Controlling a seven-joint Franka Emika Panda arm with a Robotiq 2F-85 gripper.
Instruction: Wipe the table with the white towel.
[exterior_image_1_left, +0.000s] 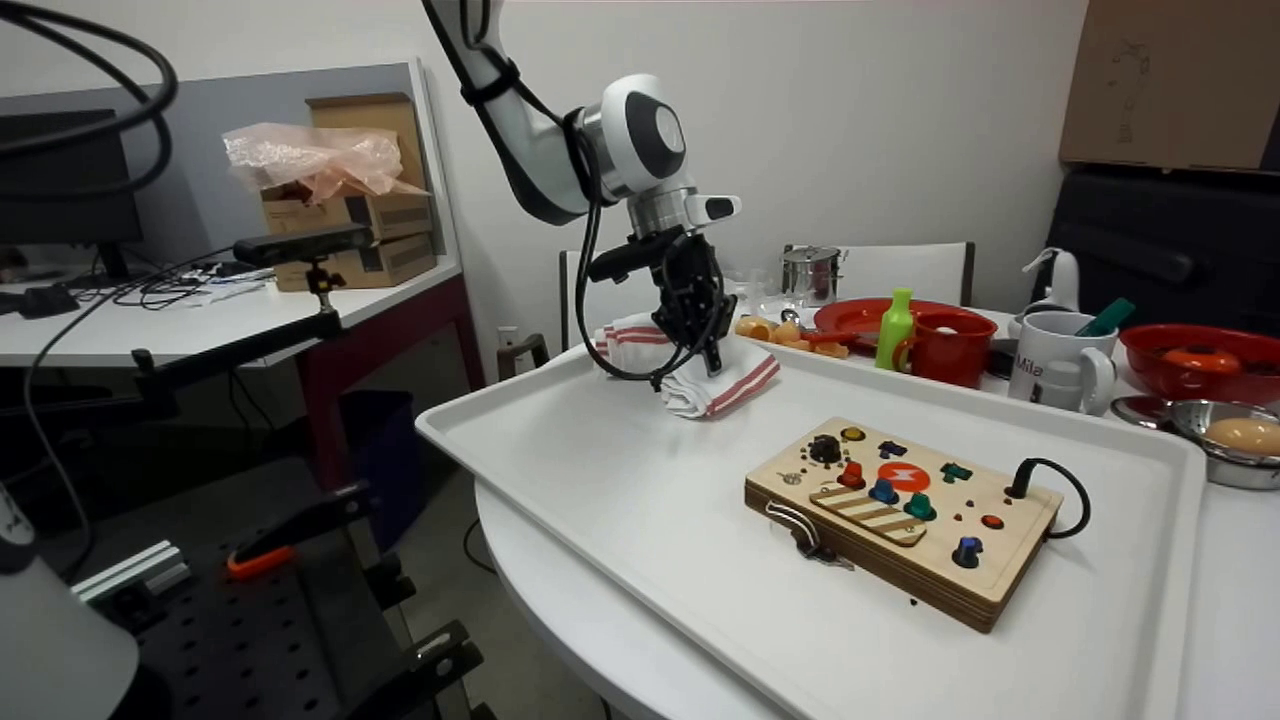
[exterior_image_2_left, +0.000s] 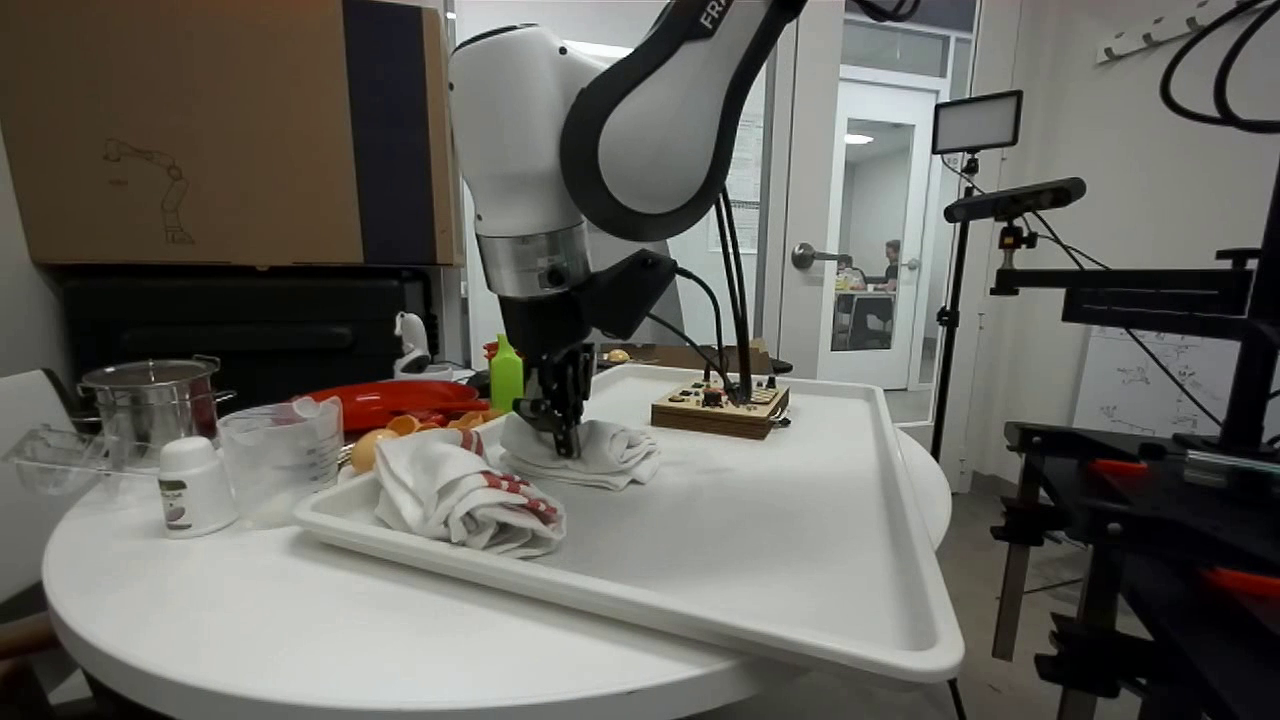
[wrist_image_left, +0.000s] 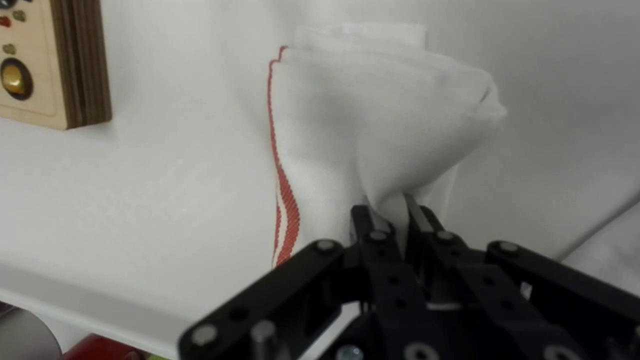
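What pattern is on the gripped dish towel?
The gripped dish towel is white with red stripes along one edge; best seen in the wrist view.

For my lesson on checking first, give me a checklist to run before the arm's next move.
1. Gripper shut on the white towel: ok, cloth is pinched in it.
2. Towel down on the table: ok, it rests on the surface.
3. Gap between towel and wooden board: ok, the wrist view shows one.
4. Table free of obstacles: not ok, the board and a second striped cloth lie on it.
5. Towel clear of that second cloth: cannot tell, the gripper hides part of the edge.
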